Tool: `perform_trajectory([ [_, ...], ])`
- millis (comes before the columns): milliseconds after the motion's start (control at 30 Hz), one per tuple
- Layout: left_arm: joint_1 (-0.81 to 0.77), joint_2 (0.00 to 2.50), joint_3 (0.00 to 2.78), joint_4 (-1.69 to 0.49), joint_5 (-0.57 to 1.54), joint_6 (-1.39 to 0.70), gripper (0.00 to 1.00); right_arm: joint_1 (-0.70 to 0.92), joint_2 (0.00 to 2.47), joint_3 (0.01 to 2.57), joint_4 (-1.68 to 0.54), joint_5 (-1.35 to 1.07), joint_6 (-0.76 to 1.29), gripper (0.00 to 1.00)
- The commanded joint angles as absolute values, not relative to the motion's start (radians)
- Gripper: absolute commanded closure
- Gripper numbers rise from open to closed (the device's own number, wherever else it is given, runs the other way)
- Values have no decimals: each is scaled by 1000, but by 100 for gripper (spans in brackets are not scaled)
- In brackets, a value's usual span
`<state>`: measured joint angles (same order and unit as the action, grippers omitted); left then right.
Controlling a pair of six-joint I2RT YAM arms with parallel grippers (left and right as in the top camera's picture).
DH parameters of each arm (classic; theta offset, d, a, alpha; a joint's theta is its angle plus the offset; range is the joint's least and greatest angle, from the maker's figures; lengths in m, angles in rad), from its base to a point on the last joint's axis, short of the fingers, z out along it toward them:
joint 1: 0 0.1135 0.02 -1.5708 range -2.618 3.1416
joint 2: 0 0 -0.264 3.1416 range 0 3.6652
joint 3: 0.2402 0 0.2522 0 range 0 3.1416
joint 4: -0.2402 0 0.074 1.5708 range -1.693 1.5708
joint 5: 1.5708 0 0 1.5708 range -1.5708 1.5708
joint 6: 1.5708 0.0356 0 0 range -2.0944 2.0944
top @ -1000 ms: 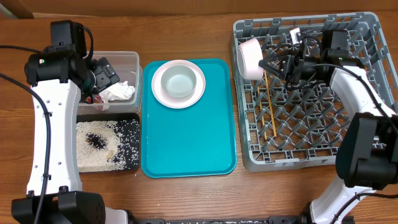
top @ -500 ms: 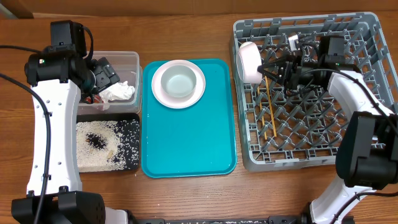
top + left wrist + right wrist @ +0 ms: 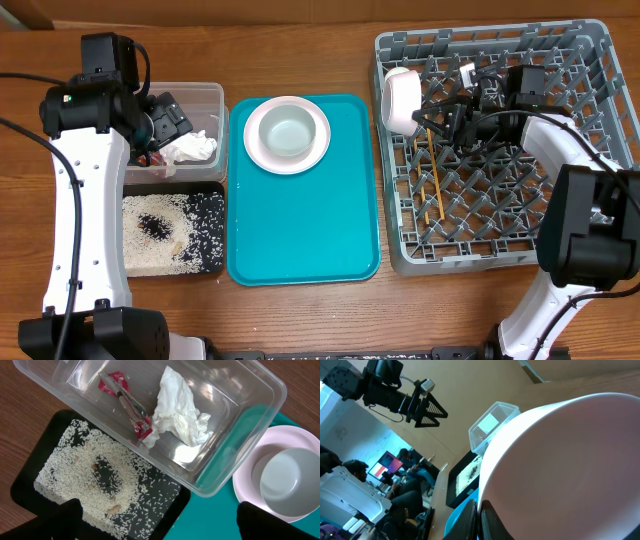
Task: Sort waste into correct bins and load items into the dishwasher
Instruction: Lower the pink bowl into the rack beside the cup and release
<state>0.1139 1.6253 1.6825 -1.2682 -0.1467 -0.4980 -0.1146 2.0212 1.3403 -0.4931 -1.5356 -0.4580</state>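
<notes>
My right gripper point(image 3: 443, 112) is shut on the rim of a small white-pink bowl point(image 3: 400, 100), held on its side at the left edge of the grey dish rack point(image 3: 590, 150). In the right wrist view the bowl point(image 3: 570, 460) fills the right half of the frame, with the jaws point(image 3: 479, 521) pinching its rim. The chopsticks point(image 3: 437, 170) and a small white cup point(image 3: 468, 72) lie in the rack. My left gripper point(image 3: 160, 520) is open and empty above the clear tub point(image 3: 250, 435), which holds the napkin point(image 3: 180, 410) and red wrapper point(image 3: 127, 407). Rice point(image 3: 90, 470) lies in the black tray point(image 3: 165, 510).
A teal serving tray point(image 3: 300, 230) lies between the bins and the rack. It carries the pale pink plate point(image 3: 255, 150) with a second bowl point(image 3: 288, 130) on it. The bins stand at the left, the tub point(image 3: 215, 95) behind the black tray point(image 3: 215, 205).
My right gripper has moved a little down with the bowl, which now sits more edge-on at the rack's left side. The left arm has not moved.
</notes>
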Motion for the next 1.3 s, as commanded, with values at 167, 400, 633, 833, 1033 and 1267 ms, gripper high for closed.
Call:
perform_trajectory([
  [167,117,1631,1697,-1267,-153,-490,0,-141,2039,1335,-492,-1546,-445,96],
  [400,117,1631,1697,-1267,-153,-490,0,-189,2039,1335,-508,-1546,-413,80],
  [633,117,1631,1697,-1267,-153,-490,0,-229,2039,1335,-483,-1546,-325,75],
  [833,117,1631,1697,-1267,-153,-490,0,-279,2038,1336,-419,-1489,-113,75],
  [1033,117,1631,1697,-1267,-153,-490,0,-316,2001,1343,-369,-1275,114,77],
  [1267,117,1631,1697,-1267,-153,-490,0,-292,1846,1344,-430,-986,174,78],
])
